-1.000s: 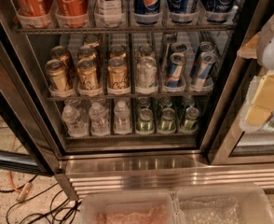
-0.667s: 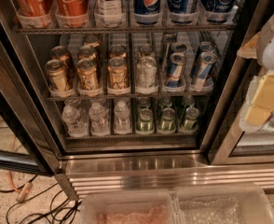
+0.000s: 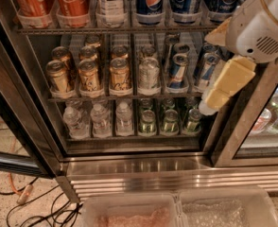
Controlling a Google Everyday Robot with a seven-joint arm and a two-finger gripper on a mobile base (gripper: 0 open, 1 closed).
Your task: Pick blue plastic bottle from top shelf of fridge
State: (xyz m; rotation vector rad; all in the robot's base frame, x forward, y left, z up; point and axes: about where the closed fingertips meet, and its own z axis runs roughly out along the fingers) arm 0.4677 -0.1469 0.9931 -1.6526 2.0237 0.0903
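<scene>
A white bottle with dark lettering stands on the top shelf (image 3: 115,30) of the fridge (image 3: 134,167), between red Coca-Cola bottles (image 3: 73,1) and dark blue Pepsi bottles (image 3: 151,1). Its top is cut off by the frame. My gripper (image 3: 226,82), white with yellowish pads, hangs at the right in front of the fridge's right post. It is below and well to the right of the bottle and holds nothing that I can see.
Gold and silver cans (image 3: 120,74) fill the middle rack, and small water and green bottles (image 3: 125,119) fill the lower one. The open glass door (image 3: 16,126) stands at the left. Cables (image 3: 30,207) lie on the floor. Clear plastic bins (image 3: 177,212) sit at the bottom. A second cooler (image 3: 271,117) is at the right.
My gripper and arm have moved left, from the right edge to in front of the fridge's right post. The bottles and cans have not moved.
</scene>
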